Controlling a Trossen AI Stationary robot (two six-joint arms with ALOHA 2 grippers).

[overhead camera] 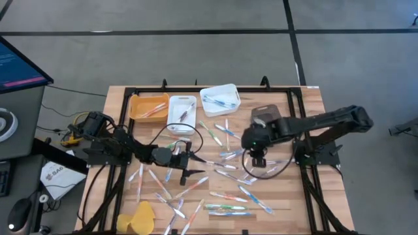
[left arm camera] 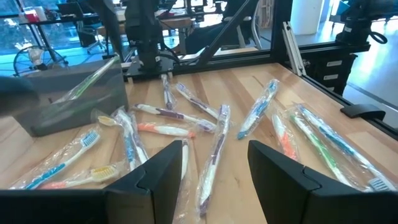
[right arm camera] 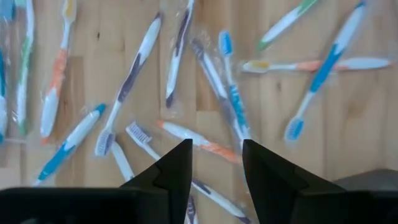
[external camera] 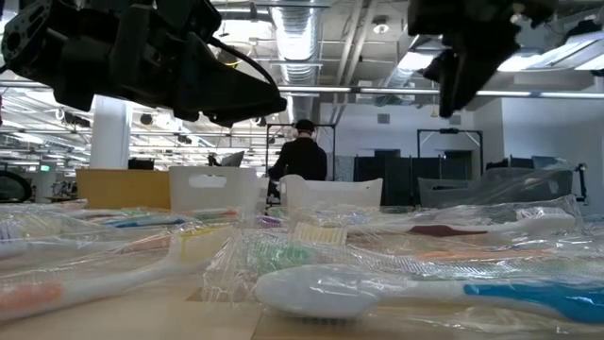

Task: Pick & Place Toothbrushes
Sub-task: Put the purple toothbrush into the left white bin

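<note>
Several wrapped toothbrushes [overhead camera: 225, 209] lie flat and scattered over the wooden table [overhead camera: 307, 111]. My left gripper [overhead camera: 189, 161] hovers open over the table's middle, pointing toward the right edge; a purple-and-white toothbrush [left arm camera: 212, 155] lies on the wood below and ahead of its fingers. My right gripper [overhead camera: 257, 158] hangs open right of centre, pointing steeply down. Beneath it lie an orange-and-white toothbrush [right arm camera: 200, 144] and a blue one [right arm camera: 231, 93]. Neither gripper [left arm camera: 217, 169] [right arm camera: 216, 163] has anything between its fingers.
Four bins stand along the far edge: an orange one [overhead camera: 135, 112], a white one [overhead camera: 172, 119] and a second white one [overhead camera: 227, 89], each with toothbrushes inside, and a dark grey one at the right. A yellow lump [overhead camera: 140, 219] sits at the near left. A person [external camera: 302, 156] stands in the room behind.
</note>
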